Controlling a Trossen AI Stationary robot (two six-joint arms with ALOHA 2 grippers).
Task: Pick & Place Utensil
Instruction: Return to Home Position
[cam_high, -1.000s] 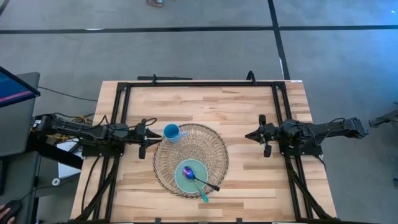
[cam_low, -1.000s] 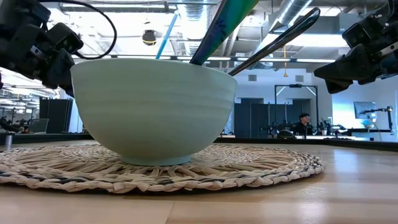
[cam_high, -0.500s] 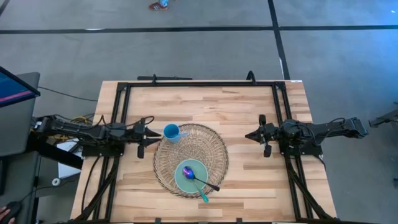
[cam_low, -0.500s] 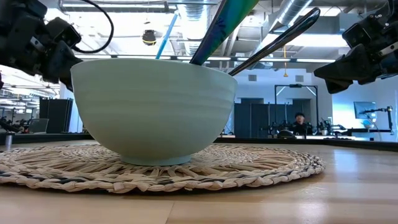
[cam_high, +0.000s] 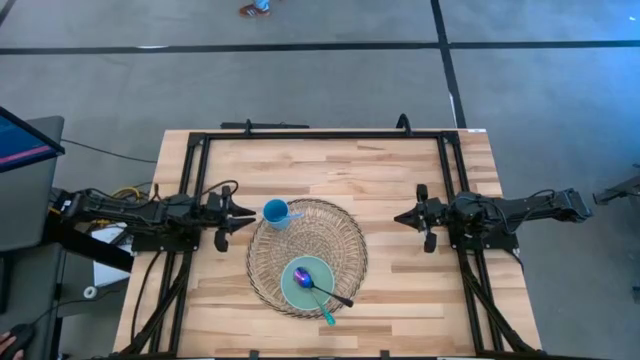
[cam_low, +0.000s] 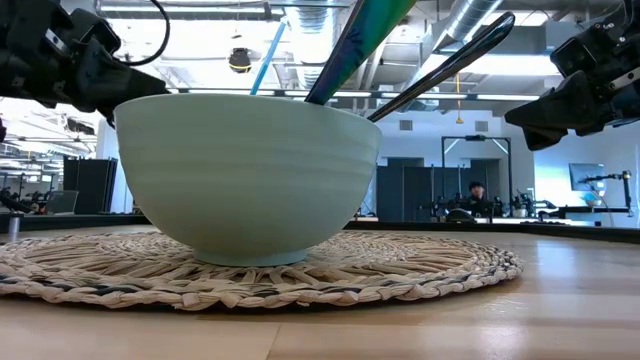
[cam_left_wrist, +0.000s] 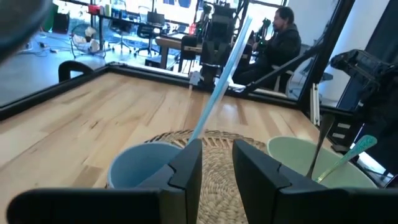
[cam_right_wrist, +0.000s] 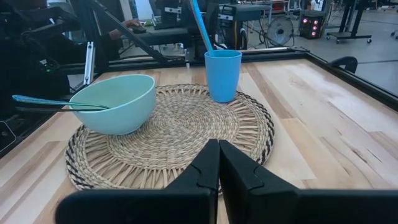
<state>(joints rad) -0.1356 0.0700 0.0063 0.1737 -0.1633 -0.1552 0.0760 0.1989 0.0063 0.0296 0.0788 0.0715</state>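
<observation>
A pale green bowl (cam_high: 290, 291) stands on a round woven mat (cam_high: 335, 243) near the table's front edge. Two utensils lean in it: a dark spoon with a purple bowl (cam_high: 304, 277) and a teal-handled one (cam_high: 327, 318). Their handles rest on the bowl's rim and stick out over it (cam_low: 450, 62). A blue cup (cam_high: 275, 212) holding a light blue straw (cam_left_wrist: 221, 81) stands at the mat's far left edge. My left gripper (cam_high: 250, 212) is open, level, just left of the cup, touching nothing. My right gripper (cam_high: 398, 217) is shut, right of the mat.
Black frame rails (cam_high: 320, 134) run along the table's far, left and right sides. Bare wood (cam_high: 400, 170) lies beyond and right of the mat. A person (cam_left_wrist: 283, 37) sits in the room behind the table. A monitor (cam_high: 25, 140) stands off the left edge.
My left gripper has risen a little and tipped its fingers upward, staying open beside the cup. Nothing on the table has moved.
</observation>
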